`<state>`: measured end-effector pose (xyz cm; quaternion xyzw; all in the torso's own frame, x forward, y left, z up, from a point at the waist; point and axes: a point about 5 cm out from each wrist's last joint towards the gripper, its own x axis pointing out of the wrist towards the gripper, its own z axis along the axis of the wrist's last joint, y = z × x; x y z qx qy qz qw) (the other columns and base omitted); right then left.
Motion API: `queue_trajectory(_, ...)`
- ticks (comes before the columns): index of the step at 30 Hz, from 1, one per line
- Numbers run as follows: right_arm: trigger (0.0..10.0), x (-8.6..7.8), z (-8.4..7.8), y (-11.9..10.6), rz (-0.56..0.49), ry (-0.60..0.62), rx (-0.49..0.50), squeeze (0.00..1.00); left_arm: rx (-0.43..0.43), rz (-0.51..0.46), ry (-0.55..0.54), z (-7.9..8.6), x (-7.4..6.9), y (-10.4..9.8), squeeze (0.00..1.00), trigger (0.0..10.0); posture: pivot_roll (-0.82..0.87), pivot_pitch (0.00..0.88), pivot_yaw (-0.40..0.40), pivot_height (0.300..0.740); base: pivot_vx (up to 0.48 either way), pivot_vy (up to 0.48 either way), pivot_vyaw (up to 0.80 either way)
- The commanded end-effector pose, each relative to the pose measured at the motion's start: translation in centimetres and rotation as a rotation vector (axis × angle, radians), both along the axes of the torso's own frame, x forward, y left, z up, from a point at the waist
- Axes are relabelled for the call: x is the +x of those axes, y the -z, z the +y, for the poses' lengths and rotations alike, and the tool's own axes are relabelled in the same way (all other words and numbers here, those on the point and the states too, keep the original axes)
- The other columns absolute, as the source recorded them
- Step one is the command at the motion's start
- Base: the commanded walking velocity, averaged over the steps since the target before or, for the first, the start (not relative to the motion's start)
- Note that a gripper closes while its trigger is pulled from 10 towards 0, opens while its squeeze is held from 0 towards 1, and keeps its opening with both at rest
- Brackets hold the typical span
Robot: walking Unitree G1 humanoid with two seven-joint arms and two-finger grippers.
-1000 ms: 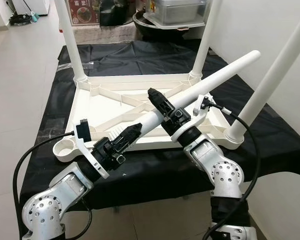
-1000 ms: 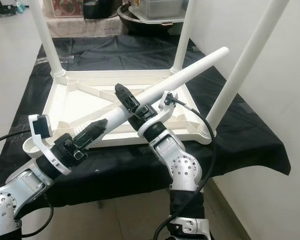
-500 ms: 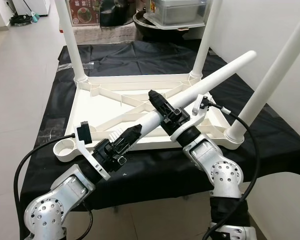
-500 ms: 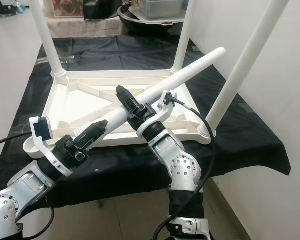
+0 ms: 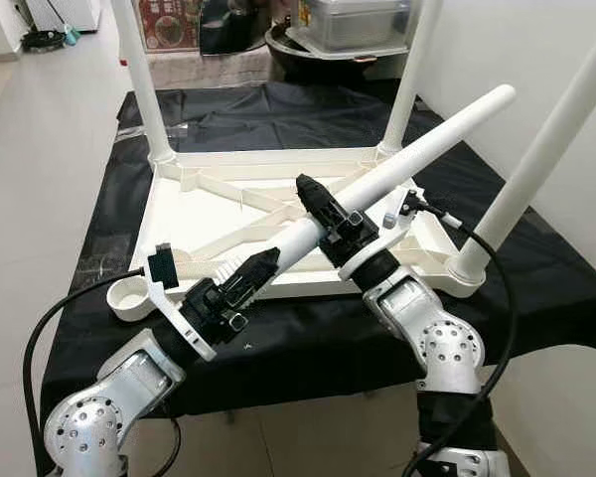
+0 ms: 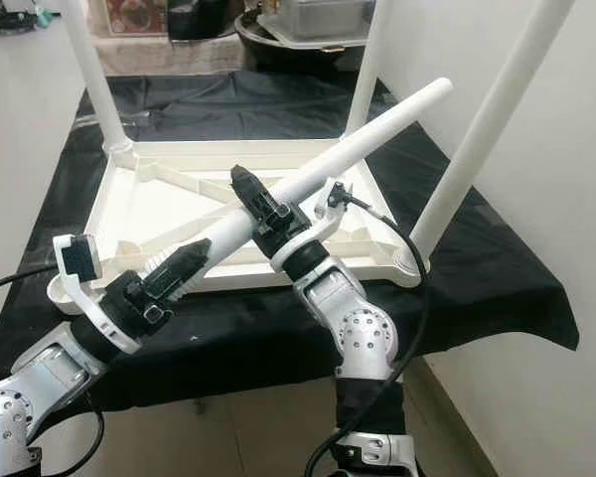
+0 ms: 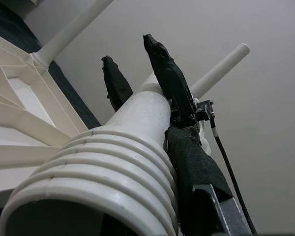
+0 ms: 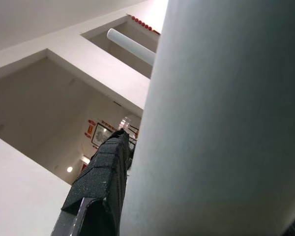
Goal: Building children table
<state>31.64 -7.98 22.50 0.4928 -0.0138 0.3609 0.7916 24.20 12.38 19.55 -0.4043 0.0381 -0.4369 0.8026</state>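
A white plastic children's table [image 5: 209,214] lies upside down on a black cloth. Three white legs stand up from its corners: back left [image 5: 139,79], back right [image 5: 412,75] and front right [image 5: 536,169]. The front-left round socket [image 5: 129,295] holds no leg. A loose white leg [image 5: 427,144] slants over the table, its free end up and to the right. My left gripper [image 5: 261,266] is shut on the leg's ribbed screw end [image 7: 103,167]. My right gripper [image 5: 316,199] is shut around the leg's middle [image 8: 226,123], one black finger [image 8: 103,177] alongside it.
The black cloth [image 5: 278,114] covers a low stand. Pots and a clear plastic box [image 5: 358,20] sit behind it. Pale tiled floor [image 5: 40,179] lies to the left, and a white wall [image 5: 576,60] is close on the right.
The loose leg's free end has tipped slightly higher. Both grippers keep their hold, and the left one has sunk a little.
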Motion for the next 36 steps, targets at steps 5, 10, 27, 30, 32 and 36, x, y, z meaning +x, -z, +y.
queue_trajectory(5, 0.0, 0.2, 0.6, -0.7, -0.008, 0.021, 0.015, 0.00, 0.012, 0.077, 0.028, -0.1, 0.3, 1.0, 1.00, 10.0, 0.07, 0.088, -0.061, 0.740, 0.000, 0.000, 0.00)
queue_trajectory(10, 0.0, 0.5, 0.2, -1.4, -0.034, 0.029, 0.025, 0.00, 0.040, 0.090, 0.006, 0.4, 0.2, 1.5, 1.00, 10.0, 0.07, 0.084, -0.061, 0.740, 0.000, 0.000, 0.00)
queue_trajectory(27, 4.3, 1.4, -1.0, -4.0, -0.145, 0.106, -0.051, 0.00, 0.220, 0.166, -0.047, 0.5, -1.4, 4.5, 0.00, 10.0, 0.07, 0.077, -0.062, 0.740, 0.000, 0.000, 0.00)
queue_trajectory(30, 10.0, 1.6, -1.3, -4.1, -0.175, 0.140, -0.128, 0.00, 0.266, 0.159, -0.095, 0.3, -1.2, 4.6, 0.00, 10.0, 0.06, 0.073, -0.074, 0.740, 0.000, 0.000, 0.00)
queue_trajectory(32, 10.0, 1.8, -1.5, -4.0, -0.200, 0.177, -0.216, 0.00, 0.302, 0.145, -0.137, 0.1, -0.9, 4.6, 0.00, 10.0, 0.05, 0.070, -0.083, 0.740, 0.000, 0.000, 0.00)
queue_trajectory(36, 10.0, 1.9, -2.1, -3.2, -0.288, 0.292, -0.505, 0.00, 0.369, 0.109, -0.305, -0.4, -0.1, 4.4, 0.00, 10.0, 0.01, 0.061, -0.069, 0.740, 0.000, 0.000, 0.00)
